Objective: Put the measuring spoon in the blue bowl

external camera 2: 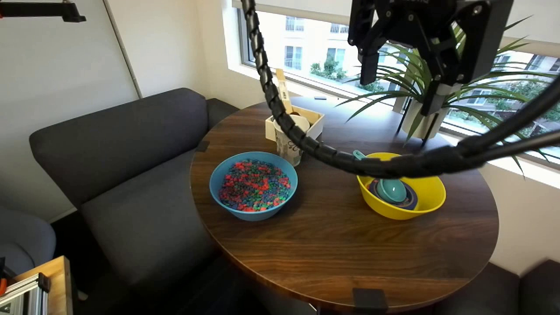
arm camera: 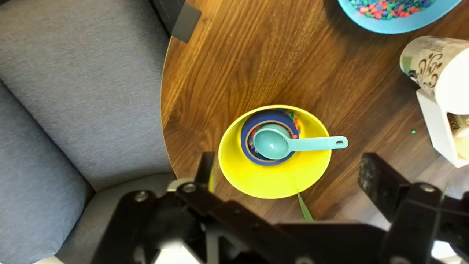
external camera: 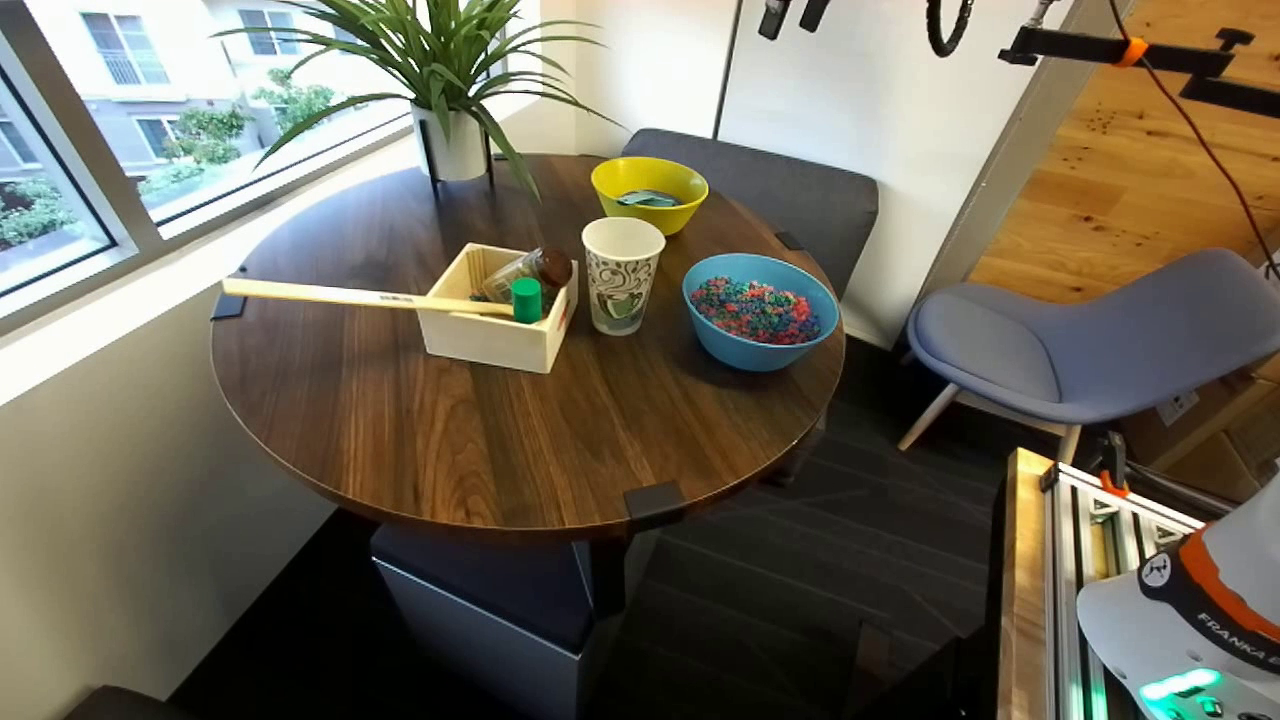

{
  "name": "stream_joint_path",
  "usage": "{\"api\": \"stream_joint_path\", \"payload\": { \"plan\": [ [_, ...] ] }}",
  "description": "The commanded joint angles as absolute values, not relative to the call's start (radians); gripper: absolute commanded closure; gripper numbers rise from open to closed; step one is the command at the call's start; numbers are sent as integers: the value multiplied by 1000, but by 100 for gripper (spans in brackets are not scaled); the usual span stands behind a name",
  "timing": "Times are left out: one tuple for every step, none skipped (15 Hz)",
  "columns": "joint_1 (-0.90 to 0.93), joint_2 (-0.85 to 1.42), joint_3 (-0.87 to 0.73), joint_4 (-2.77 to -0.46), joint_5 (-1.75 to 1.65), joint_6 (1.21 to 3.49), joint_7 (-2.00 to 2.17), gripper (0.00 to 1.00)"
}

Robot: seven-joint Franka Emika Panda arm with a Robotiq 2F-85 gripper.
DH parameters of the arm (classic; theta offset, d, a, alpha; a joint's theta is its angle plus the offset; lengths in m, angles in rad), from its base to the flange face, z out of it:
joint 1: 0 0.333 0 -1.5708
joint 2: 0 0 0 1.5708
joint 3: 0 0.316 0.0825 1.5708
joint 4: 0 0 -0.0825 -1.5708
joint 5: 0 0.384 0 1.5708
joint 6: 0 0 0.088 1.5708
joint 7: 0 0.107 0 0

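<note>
Spoon (arm camera: 293,145) is lying in the yellow bowl (arm camera: 273,183), over a dark blue ring-shaped thing (arm camera: 267,116), so it isn't sitting in the blue bowl (external camera 2: 251,215) yet; that one's sitting on the left in an exterior view. Gripper (external camera 2: 400,89) is hanging over the table (external camera 2: 306,253), jaws spread wide, pinching nothing.

What's bugging me: in the wrist view the handle is running along the line between the jaws, pointing right past the rim. My guess is that closing like that would be squeezing the spoon lengthwise or bumping the yellow rim, so it's probably needing a turn first. It's also looking propped up rather than flat, so a clumsy touch might be tipping it. And a leaf tip (arm camera: 305,207) is poking in by the near rim, maybe getting in the way.

View-wise, the wrist cam is showing the whole handle, while in an exterior view a black hose (external camera 2: 372,167) is hiding its middle. In an exterior view I'm not making out any handle, but I'm seeing the whole wooden box (external camera: 490,342) and its stick (external camera: 340,296); the wrist cam is cutting that box off at right.
</note>
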State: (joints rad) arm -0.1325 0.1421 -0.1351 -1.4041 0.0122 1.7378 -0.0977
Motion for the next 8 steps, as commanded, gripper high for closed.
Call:
{"api": "stream_joint_path", "payload": {
  "plan": [
    [-150, 313, -122, -1185, 116, 1610, -18, 0],
    [-147, 353, -119, -1148, 140, 1604, 49, 0],
    [-145, 384, -113, -1121, 169, 1612, 107, 0],
    [-148, 408, -106, -1095, 197, 1611, 143, 0],
    [-138, 329, -119, -1202, 143, 1656, 65, 0],
    [-136, 352, -116, -1184, 146, 1658, 76, 0],
    [-136, 358, -116, -1184, 145, 1660, 75, 0],
    [-136, 357, -116, -1184, 145, 1660, 74, 0]
  ]
}}
